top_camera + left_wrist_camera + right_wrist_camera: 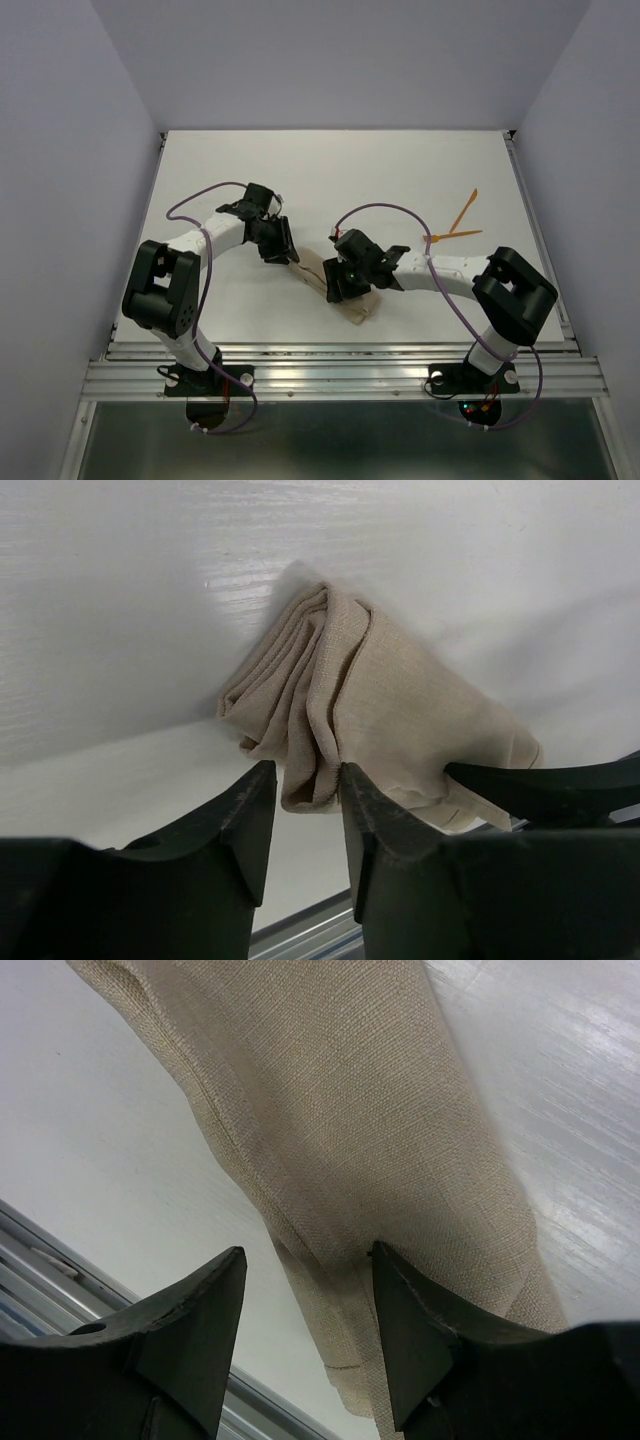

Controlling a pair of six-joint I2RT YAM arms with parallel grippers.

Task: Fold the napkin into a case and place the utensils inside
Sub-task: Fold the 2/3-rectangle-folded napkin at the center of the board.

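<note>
From above, the folded napkin (pixel 312 270) is seen as a narrow strip near the table's (pixel 400 170) front edge, its long axis running from 10 to 4 o'clock. The left gripper (pixel 283 252) is set at its 10 o'clock end and the right gripper (pixel 340 285) over its middle. The utensils (pixel 464 208) lie well apart at 2 o'clock.

At the left wrist, the bunched end is met at 12 o'clock between narrowly parted fingers (pixel 240 830). Whether it is pinched cannot be told.

At the right wrist, the strip's left edge is straddled by open fingers (pixel 200 1310).

tan-beige napkin (pixel 400 710) (plain weave, unpatterned), orange utensils (pixel 464 209), black fingers (pixel 250 825), white table (pixel 330 170)
</note>
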